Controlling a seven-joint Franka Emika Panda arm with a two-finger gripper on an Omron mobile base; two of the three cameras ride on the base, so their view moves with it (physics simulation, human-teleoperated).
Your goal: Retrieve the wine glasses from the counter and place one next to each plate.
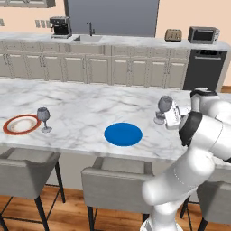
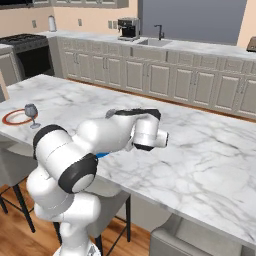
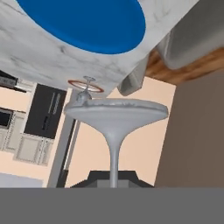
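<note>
Over island right part | jaws pinching wine glass (image 1: 164,108) stem | blue plate (image 1: 123,134) near front edge, bare marble between.

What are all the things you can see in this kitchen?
Wine glasses: two, grey-blue; one stands beside the white plate, one is held by its stem above the island.
White plate: one, red-brown rim, left end of the island.
Blue plate: one, bright blue, middle of the island near the front edge.
Island: one, white grey-veined marble.
Stools: grey, tucked along the island's near side.
Coffee maker: one, dark, on the back counter.
Sink faucet: one, dark, back counter.
Toaster: one, tan, back counter.
Toaster oven: one, silver, back counter.
Gripper: one, shut on the wine glass stem.
</note>
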